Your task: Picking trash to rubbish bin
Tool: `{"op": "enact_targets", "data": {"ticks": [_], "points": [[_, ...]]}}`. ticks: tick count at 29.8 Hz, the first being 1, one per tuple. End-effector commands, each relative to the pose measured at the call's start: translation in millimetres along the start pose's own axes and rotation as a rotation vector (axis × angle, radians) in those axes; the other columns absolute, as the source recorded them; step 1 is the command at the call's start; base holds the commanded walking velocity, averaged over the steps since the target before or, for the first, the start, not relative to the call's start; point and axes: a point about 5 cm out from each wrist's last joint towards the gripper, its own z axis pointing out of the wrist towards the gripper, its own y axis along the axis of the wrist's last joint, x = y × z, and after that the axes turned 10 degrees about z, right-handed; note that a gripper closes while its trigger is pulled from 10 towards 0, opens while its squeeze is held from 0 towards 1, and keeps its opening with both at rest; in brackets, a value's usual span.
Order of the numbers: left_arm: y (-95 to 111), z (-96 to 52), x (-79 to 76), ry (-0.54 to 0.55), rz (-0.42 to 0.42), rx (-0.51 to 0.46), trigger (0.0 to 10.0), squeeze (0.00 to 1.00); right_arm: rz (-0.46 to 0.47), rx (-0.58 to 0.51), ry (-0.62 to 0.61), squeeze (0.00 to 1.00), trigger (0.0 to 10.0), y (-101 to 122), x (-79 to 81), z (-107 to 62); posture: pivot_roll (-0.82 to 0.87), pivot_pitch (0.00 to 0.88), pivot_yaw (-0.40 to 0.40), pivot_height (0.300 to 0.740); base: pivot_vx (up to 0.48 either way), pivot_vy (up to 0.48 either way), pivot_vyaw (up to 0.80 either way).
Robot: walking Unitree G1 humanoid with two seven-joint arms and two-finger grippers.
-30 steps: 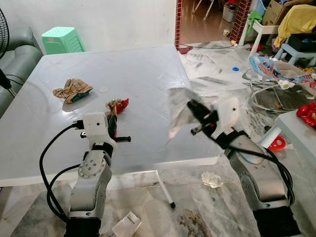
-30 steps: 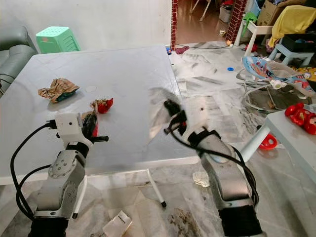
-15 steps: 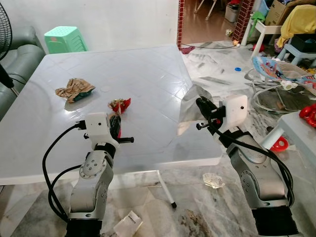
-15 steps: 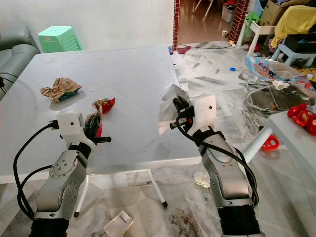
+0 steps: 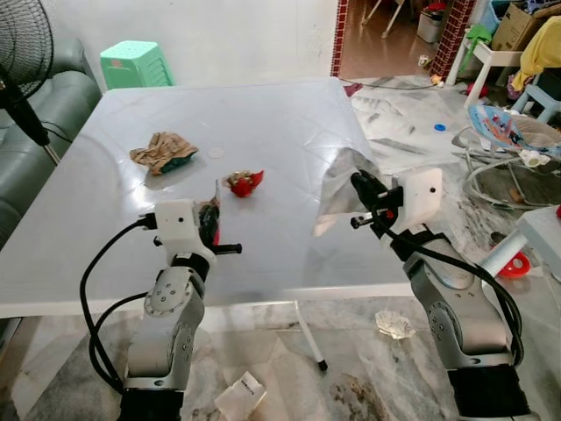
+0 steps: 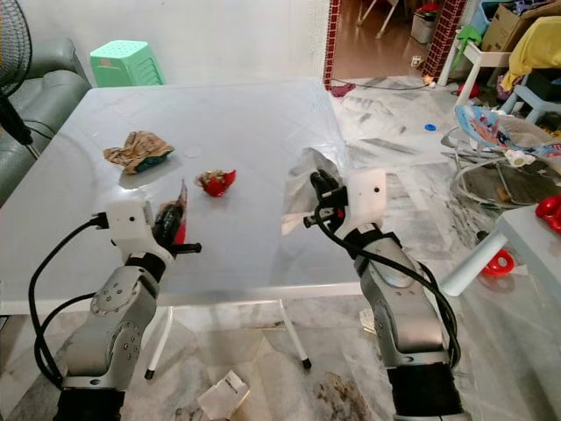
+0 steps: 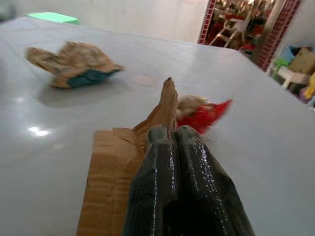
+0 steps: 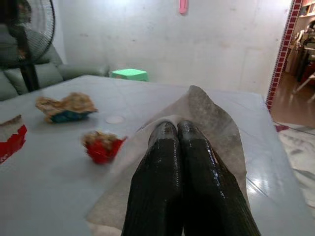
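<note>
L gripper (image 7: pixel 170 135) lower left, fingers clamped on brown paper scrap (image 7: pixel 106 187) over table (image 5: pixel 280 114). R gripper (image 8: pixel 176 130) centre-right, pinching clear plastic wrapper (image 5: pixel 344 180). Red crumpled wrapper (image 5: pixel 244 182) mid-table. Brown-teal wad (image 5: pixel 163 151) farther, upper left.

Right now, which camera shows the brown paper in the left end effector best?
The left wrist view: the brown paper is large, pinched in the shut left end effector. Both eye views show a small sliver above the wrist; the right wrist view catches its edge.
</note>
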Motion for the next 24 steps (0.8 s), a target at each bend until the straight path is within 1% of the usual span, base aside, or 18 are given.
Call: {"op": "enact_targets", "data": {"ticks": [1, 16, 19, 22, 24], "points": [[4.3, 0.9, -4.8, -0.025, -0.008, -0.012, 0.0, 0.0, -0.005, -0.003, -0.02, 0.0, 0.0, 2.1, -5.8, -0.6, -0.02, 0.01, 0.039, 0.74, 0.0, 0.345, 0.0], [4.9, 1.4, -5.0, -0.036, -0.014, -0.012, 0.0, 0.0, -0.011, -0.009, -0.018, 0.0, 0.0, 4.1, -7.5, 2.5, -0.02, 0.002, 0.04, 0.74, 0.0, 0.332, 0.0], [8.3, 1.5, -7.0, -0.048, -0.011, -0.031, 0.0, 0.0, -0.01, -0.009, -0.02, 0.0, 0.0, 3.7, -7.9, 2.5, -0.02, 0.002, 0.04, 0.74, 0.0, 0.0, 0.0], [7.8, 2.1, -8.5, -0.054, -0.011, -0.02, 0.1, 0.0, -0.009, -0.01, -0.025, 0.0, 0.0, 3.6, -8.2, 2.3, -0.02, 0.004, 0.041, 0.74, 0.0, 0.0, 0.0], [8.0, 2.2, -10.7, -0.064, -0.009, -0.018, 0.9, 0.0, -0.006, -0.01, -0.03, 0.0, 0.0, 3.5, -8.5, 2.3, -0.02, 0.006, 0.043, 0.74, 0.0, 0.0, 0.0]]}}
